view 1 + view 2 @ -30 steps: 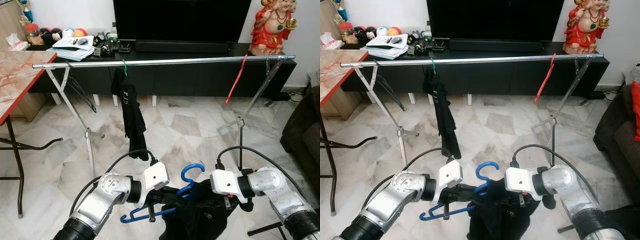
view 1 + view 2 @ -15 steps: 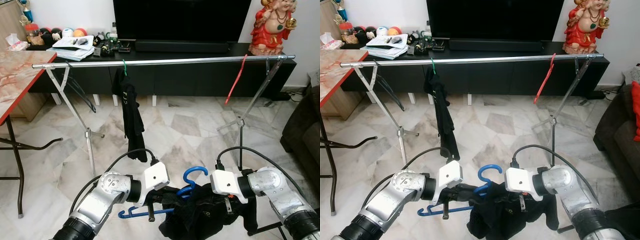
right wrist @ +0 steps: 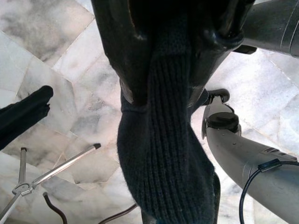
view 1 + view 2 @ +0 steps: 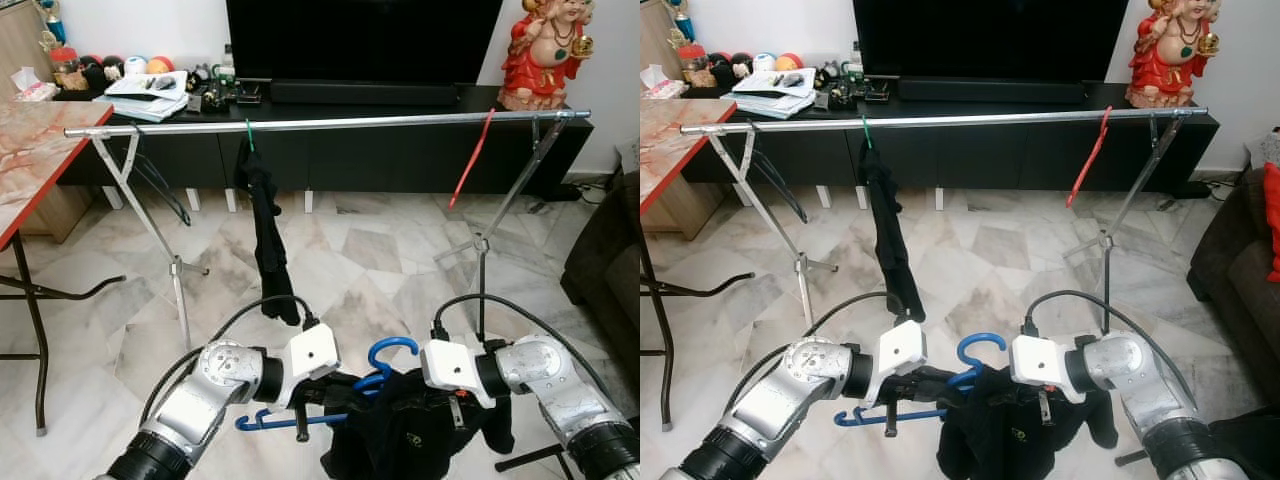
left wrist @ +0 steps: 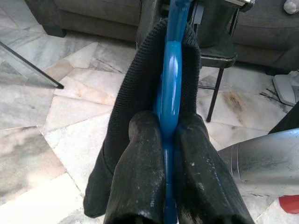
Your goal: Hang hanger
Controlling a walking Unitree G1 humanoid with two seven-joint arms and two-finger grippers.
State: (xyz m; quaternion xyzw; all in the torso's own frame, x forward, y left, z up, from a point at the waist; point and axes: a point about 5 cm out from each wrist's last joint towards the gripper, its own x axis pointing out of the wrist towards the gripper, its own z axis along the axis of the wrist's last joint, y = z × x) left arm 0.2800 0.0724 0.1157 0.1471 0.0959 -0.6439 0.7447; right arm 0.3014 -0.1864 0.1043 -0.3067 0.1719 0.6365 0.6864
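Left wrist view: L gripper point(image 5: 163, 135) jaws pinching blue hanger point(image 5: 169, 70); R gripper point(image 3: 175, 93) jaws clamping black knit point(image 3: 163, 172).

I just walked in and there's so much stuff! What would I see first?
Right in front, the left gripper is clamped on a blue hanger with a black garment draped over it, and the right gripper pinches that garment. Behind them a long silver rail runs across the room, with a dark garment and a red hanger hanging from it. A bright red statue sits on the cabinet at far right.
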